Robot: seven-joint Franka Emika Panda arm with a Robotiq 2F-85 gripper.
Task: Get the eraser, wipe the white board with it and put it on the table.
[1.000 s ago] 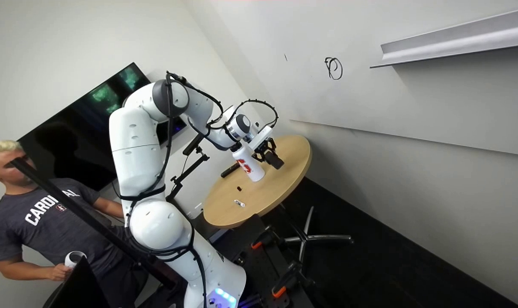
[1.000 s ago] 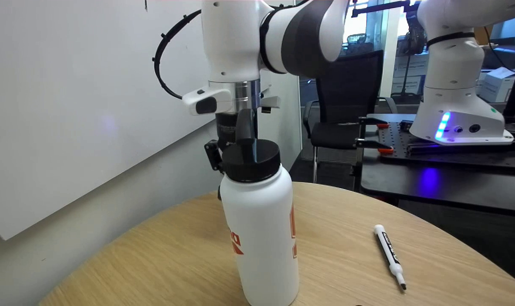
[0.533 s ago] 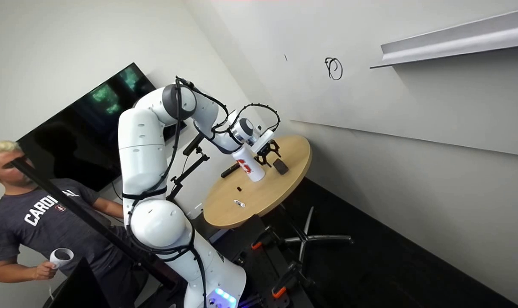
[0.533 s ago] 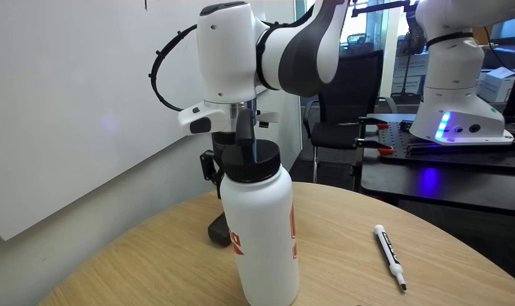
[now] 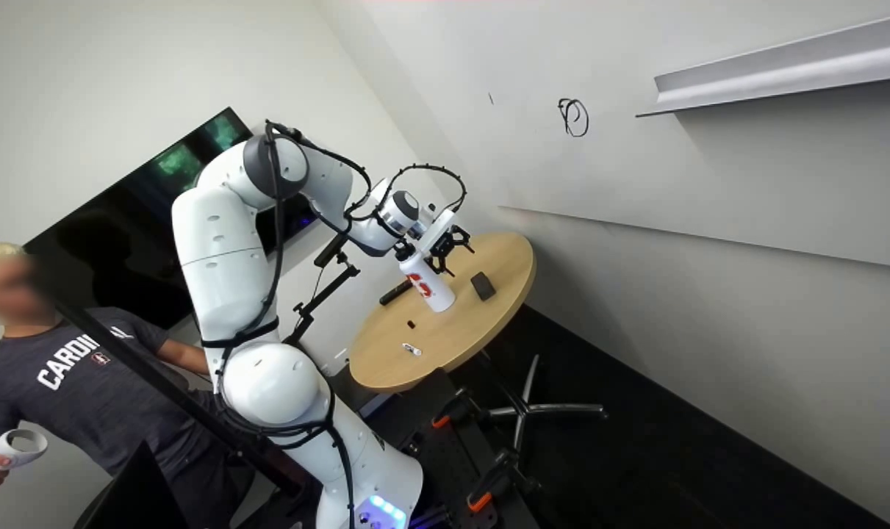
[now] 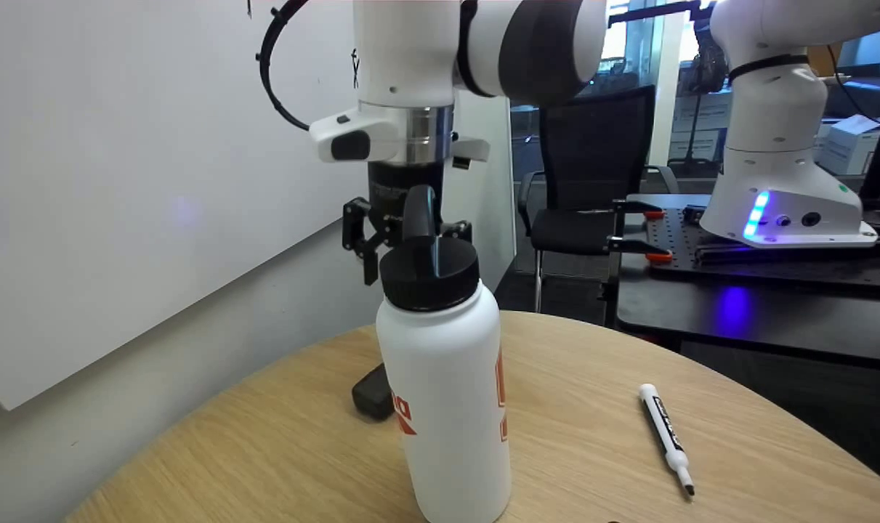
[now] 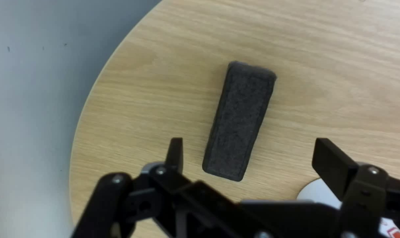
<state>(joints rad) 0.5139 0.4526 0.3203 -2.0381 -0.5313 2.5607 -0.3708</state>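
Dark eraser (image 7: 238, 122) lies between bottle (image 6: 447, 385) and curved table edge (image 7: 79, 132) — apart from both — claw (image 5: 463, 263) spread wide above.

The claw (image 7: 252, 155), fingers (image 7: 332, 167) spread wide, hangs above the wood-grained desk (image 7: 137, 105). The charcoal eraser (image 7: 240, 122) lies flat below, slightly aslant, its near end showing between the fingers, the rest ahead. A white object (image 7: 318, 192) with a red mark is partly hidden behind one finger; past the other is a blue-gray wall (image 7: 31, 115).

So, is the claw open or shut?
Open: the wrist view shows the claw with fingers wide apart; the eraser lies on the table.
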